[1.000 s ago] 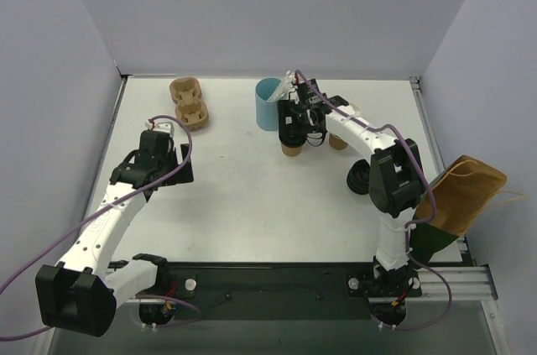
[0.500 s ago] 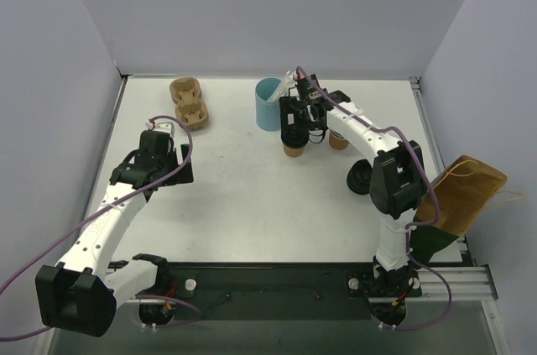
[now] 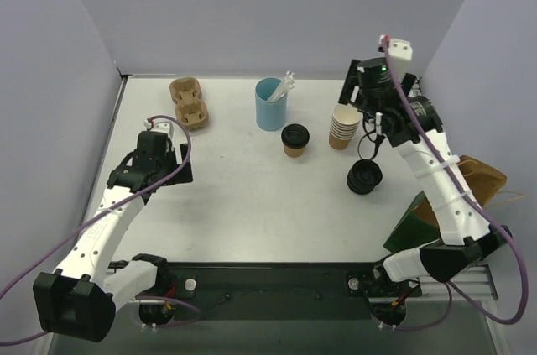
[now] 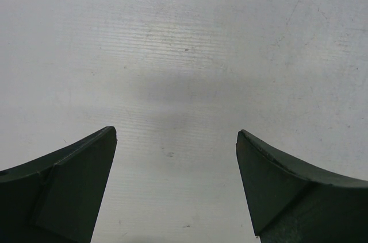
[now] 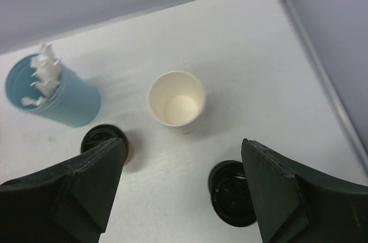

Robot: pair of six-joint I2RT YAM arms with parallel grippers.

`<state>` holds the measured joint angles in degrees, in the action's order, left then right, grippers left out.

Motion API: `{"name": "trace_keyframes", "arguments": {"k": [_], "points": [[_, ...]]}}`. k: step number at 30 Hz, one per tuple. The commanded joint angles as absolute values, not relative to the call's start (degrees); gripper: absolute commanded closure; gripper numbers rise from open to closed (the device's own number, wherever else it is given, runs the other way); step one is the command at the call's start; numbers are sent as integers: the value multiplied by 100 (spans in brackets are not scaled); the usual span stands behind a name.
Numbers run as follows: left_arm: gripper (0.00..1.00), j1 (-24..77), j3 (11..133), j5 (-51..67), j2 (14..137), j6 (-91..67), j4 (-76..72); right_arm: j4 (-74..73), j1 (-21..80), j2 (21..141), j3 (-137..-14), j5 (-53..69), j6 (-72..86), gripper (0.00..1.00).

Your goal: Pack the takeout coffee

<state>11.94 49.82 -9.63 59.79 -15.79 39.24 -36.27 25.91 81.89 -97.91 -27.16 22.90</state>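
Handling, judged: the coffee (image 3: 294, 139) is a paper cup, so light if empty and heavier, sloshing, if filled. Cannot tell which under the lid. The wall is thin and will dent under a hard squeeze. The lid is stiff plastic, smooth, and may pop off if the wall is crushed or the cup is lifted by the lid alone. Best hold: across the paper wall, just below the lid rim, where the rim stiffens it and gives a ledge against slipping. Keep it upright throughout.

Looks: small tan-brown cup, tapering downward, topped by a round black lid with a raised edge. Nothing visibly spilled around it.

Position: upright on the tabletop (image 3: 252, 195), toward the far middle. Blue cup (image 3: 269, 103) with white sticks stands near, behind and left, not touching. Cream stack (image 3: 343, 126) is to its right, apart. Black lids (image 3: 365, 178) lie nearer and to the right, well apart. In the right wrist view the coffee (image 5: 103, 139) sits low left, partly behind one finger.

Right hand (image 5: 183, 148): raised above the cream stack, fingers spread wide, holding nothing.

Left hand (image 4: 176, 134): over bare tabletop on the left side, fingers wide apart, nothing between them.

Bag (image 3: 417, 225): green, at the right edge, partly hidden by the arm. Cannot tell whether its mouth is open.
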Motion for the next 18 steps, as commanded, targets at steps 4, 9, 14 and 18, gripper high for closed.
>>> {"name": "trace_keyframes", "arguments": {"k": [4,9,14,18], "points": [[5,1239,5001,-721,5836,-1485,3630,-5290,1978,7235,-9545,-4377,3233,19],[5,1309,5018,-624,5888,-1477,3604,-5695,1407,6470,-9282,-4509,3279,19],[5,1345,5018,-668,5845,-1485,3621,-5739,678,5986,-8623,-4333,3042,18],[5,1353,4975,-712,5792,-1494,3621,-5739,19,5810,-8411,-4000,2752,17]]}}
